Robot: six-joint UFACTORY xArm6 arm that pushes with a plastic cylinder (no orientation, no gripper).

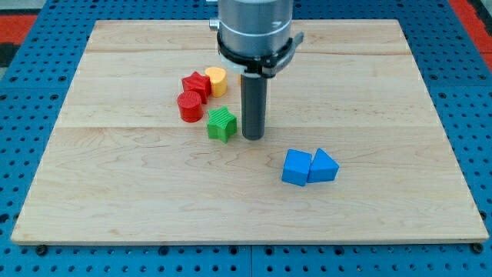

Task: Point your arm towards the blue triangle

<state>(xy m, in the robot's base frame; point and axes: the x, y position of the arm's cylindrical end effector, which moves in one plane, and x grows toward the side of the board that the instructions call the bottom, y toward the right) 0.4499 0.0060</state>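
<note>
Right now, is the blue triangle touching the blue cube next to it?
Touching. The camera view shows the blue triangle pressed against the blue cube, no board visible between them. My tip stands apart, toward the view's upper left.

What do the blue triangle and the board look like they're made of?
Blue triangle: probably moulded or printed plastic, matte, uniform colour, crisp facets. Board: light wood, likely unvarnished or satin, with visible grain and plank seams. My tip sits up-left of the triangle.
</note>
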